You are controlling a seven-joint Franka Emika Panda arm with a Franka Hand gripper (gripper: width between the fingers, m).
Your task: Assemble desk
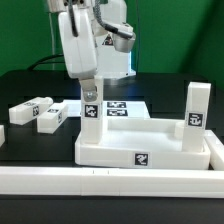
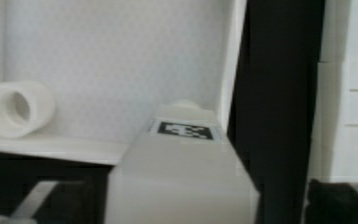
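Right now the gripper (image 1: 90, 90) is sitting at the top of the upright leg (image 1: 91, 125) that is standing in the desk slab's (image 1: 110, 152) corner, left of frame centre. I'm failing to tell whether its jaws are clamping or released. A second upright leg (image 1: 195, 105) is standing at right, and a loose leg (image 1: 30, 108) is lying at far left.

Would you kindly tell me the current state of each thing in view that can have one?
Gripper: jaws appear open, either side of a leg's top.
Leg under the gripper: upright at a corner of the slab.
Other upright leg: standing at the slab's opposite end.
First loose leg: lying on the table.
Second loose leg: lying on the table.
Desk slab: flat, rim up.
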